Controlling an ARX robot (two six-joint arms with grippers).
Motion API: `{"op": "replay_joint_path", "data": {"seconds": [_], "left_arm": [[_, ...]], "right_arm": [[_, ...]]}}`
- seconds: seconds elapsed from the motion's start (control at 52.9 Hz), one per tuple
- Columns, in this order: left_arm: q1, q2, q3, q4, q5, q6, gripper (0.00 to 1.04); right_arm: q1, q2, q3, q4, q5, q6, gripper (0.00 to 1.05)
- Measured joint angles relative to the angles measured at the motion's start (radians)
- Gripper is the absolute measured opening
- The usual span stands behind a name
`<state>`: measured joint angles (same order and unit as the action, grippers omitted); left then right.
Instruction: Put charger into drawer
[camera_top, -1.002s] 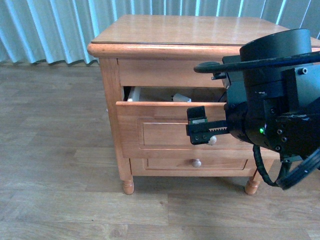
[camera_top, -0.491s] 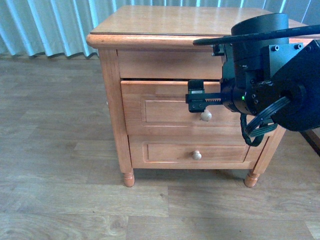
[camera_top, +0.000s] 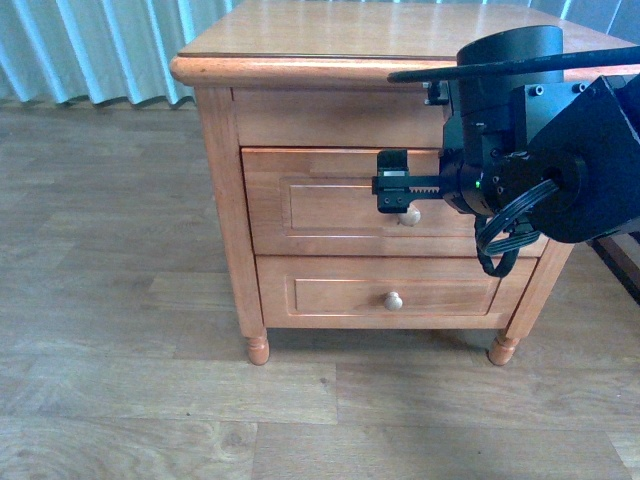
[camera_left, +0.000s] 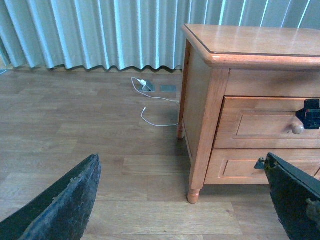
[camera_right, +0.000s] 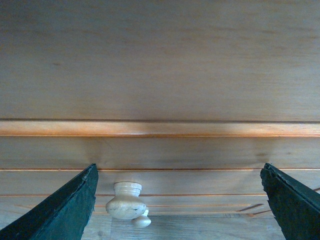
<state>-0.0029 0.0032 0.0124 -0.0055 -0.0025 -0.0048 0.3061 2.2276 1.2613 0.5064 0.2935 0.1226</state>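
Note:
The drawer (camera_top: 320, 205), the upper one of the honey-coloured nightstand, is fully shut. The charger is hidden. My right gripper (camera_top: 392, 193) is open and sits right at the drawer front, just above its round knob (camera_top: 410, 216). In the right wrist view the drawer panel (camera_right: 160, 75) fills the picture, and the pale knob (camera_right: 126, 200) lies between the spread fingers of the right gripper (camera_right: 180, 200), nearer one of them. My left gripper (camera_left: 182, 160) hangs open over the floor, off the nightstand's side, holding nothing.
The lower drawer (camera_top: 390, 298) is shut too. The nightstand's flat top (camera_top: 370, 30) is bare. A white cable (camera_left: 150, 107) with a small plug lies on the wooden floor by the pale curtain (camera_left: 100, 35). Open floor lies left of the nightstand.
The upper drawer went from partly pulled out to fully shut, with my right gripper moving in against its front. The charger, seen inside a second ago, is now out of sight.

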Motion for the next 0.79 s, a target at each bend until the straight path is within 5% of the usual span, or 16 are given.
{"op": "replay_joint_path", "data": {"seconds": [0.794], "left_arm": [[0.000,0.000,0.000,0.000,0.000,0.000,0.99]], "right_arm": [[-0.010,0.006,0.000,0.047,0.004,0.015,0.97]]}}
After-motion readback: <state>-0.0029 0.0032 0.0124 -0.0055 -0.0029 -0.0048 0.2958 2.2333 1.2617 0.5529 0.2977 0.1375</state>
